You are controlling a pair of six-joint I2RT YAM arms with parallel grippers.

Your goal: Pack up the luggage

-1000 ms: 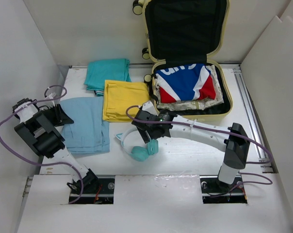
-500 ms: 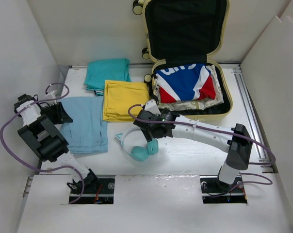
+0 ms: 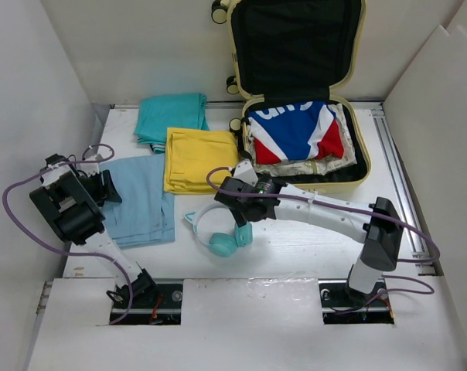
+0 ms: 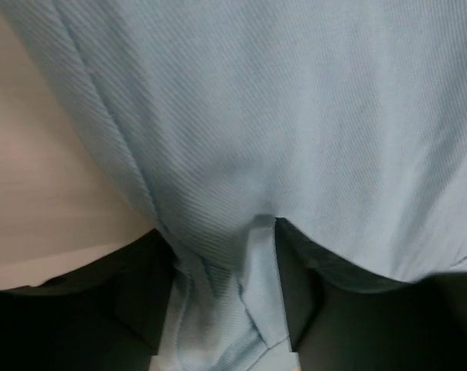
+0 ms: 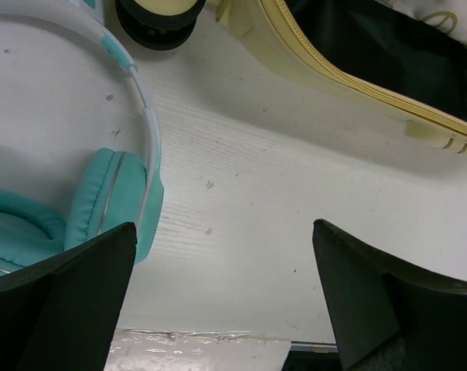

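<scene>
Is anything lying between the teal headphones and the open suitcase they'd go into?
Nothing visible does: bare table runs from the headphones to the luggage, whose near wall is the only thing to lift over. The open right pincer hangs beside the ear cup.

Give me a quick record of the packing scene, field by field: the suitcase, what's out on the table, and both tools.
luggage: open, lid raised; red, white and blue garment on top inside
out on table: teal cloth, yellow cloth, light blue cloth, headphones
left tool: at the light blue cloth's left edge, a fold between its fingers; grip unclear
right tool: open, empty, over bare table between headphones and luggage
</scene>
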